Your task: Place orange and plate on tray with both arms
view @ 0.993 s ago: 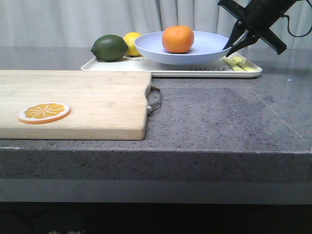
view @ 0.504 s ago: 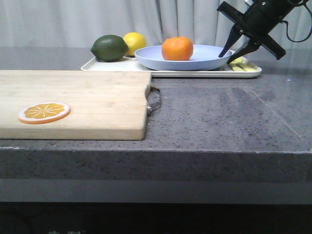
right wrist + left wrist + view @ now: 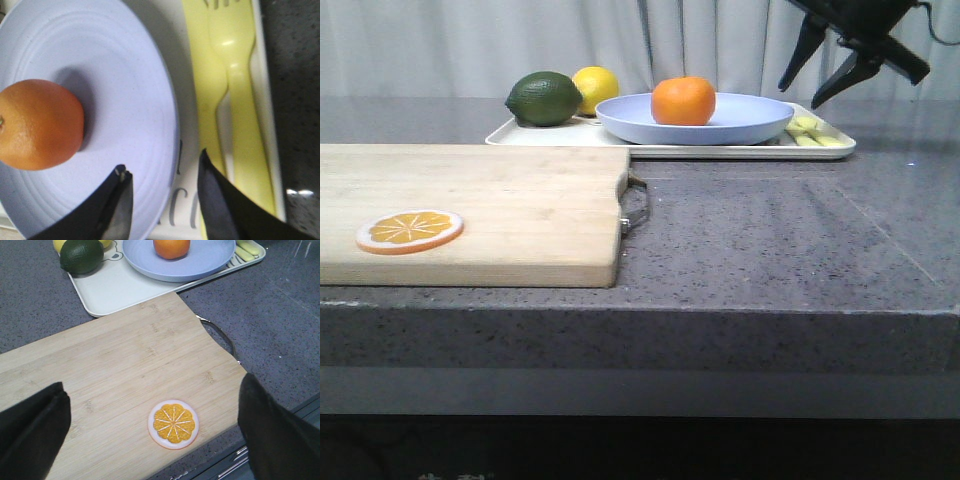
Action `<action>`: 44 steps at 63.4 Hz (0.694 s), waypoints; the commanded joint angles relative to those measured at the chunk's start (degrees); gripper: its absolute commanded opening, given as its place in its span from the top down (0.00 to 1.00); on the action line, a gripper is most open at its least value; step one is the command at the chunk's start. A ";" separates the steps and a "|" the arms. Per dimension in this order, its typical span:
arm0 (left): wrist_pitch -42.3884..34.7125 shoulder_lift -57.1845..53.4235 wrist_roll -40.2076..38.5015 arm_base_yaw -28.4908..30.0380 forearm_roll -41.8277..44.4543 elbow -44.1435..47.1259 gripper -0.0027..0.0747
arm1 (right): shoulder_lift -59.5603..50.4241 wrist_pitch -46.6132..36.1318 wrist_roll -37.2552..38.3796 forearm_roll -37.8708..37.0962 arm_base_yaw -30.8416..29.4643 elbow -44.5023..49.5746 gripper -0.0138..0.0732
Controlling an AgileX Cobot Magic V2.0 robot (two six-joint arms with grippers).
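- Task status, as a judgement: looks essentially done. The orange sits in the plate, and the plate sits flat on the tray at the far side of the worktop.
- Right gripper: jaws apart, empty, hanging in the air above the plate's 3 o'clock rim, clear of it.
- Right wrist view confirms: open right jaws straddle nothing; plate rim and the yellow cutlery lie below them, no contact.
- Left gripper: jaws wide apart, empty, hovering over the wooden cutting board near the orange slice.
- What is left, by my read: only retracting both arms.
- Tray contents: dark green avocado and yellow lemon at the tray's 9 o'clock end, plate in the middle, cutlery at the 3 o'clock end.
- Edges: the plate's near rim sits close to the tray's near rim; whether it overhangs cannot be told.
- Cutting board's far right corner lies just beside the tray's near edge; its metal handle sticks out toward 3 o'clock.
- Open room: bare worktop at 3 o'clock of the board and in front of the tray. The right arm has free space above; straight up is the safe exit.
- The left arm has nothing tall beneath it.
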 commanded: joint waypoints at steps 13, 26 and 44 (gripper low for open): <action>-4.26 -0.23 -0.44 0.21 1.30 -1.54 0.12 | -13.85 7.07 -0.47 -13.65 3.94 -1.53 0.45; -4.26 -0.23 -0.44 0.21 1.30 -1.54 0.12 | -23.87 7.86 -5.01 -19.28 5.65 8.72 0.45; -4.26 -0.23 -0.44 0.21 1.30 -1.54 0.12 | -46.45 -7.00 -13.50 -20.47 5.65 37.24 0.45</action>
